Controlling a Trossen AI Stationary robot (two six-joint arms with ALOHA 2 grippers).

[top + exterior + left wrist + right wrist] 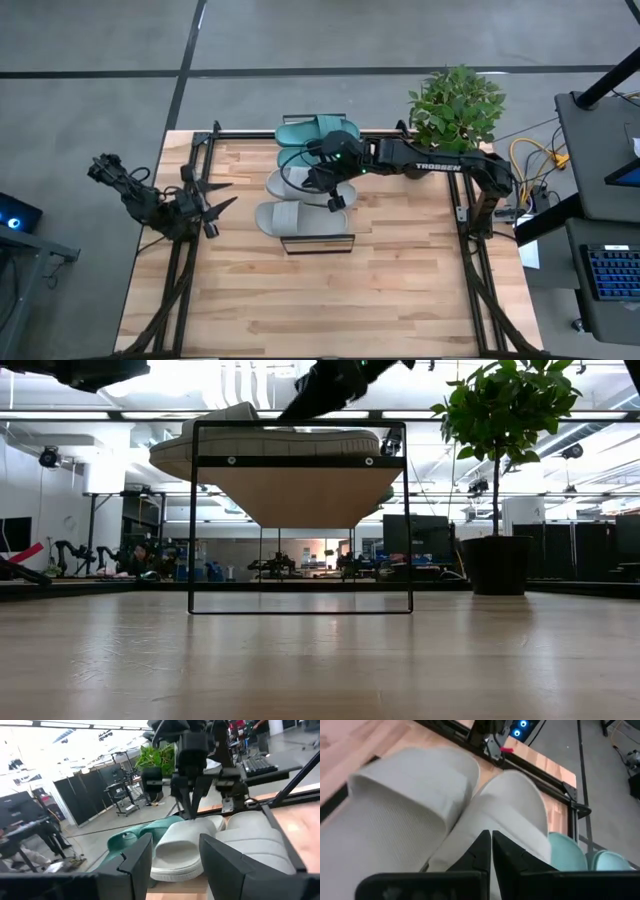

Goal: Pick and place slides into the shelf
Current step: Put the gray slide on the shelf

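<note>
The shelf (318,243) stands across the table's middle, and several slides lie side by side on its plank top. The teal slides (310,132) are at its far end, with two light grey slides (285,185) (280,217) nearer. My right gripper (333,203) reaches in from the table's right. It is shut and slants down over the middle grey slide (510,800), beside the strap of the nearer one (410,795). My left gripper (225,195) waits open at the table's left, pointing level at the shelf, with nothing between its fingers (140,865). My right gripper's shut fingertips (190,815) point down at the middle grey slide's upper side (185,850), which lies flat on the shelf. Whether the tips touch it or stand just above it, I cannot tell.
A potted plant (455,105) stands at the table's far right, close behind my right arm. Black frame rails (190,200) run along the table's left and right edges. Bare wooden tabletop (330,300) lies between the shelf and the near edge.
</note>
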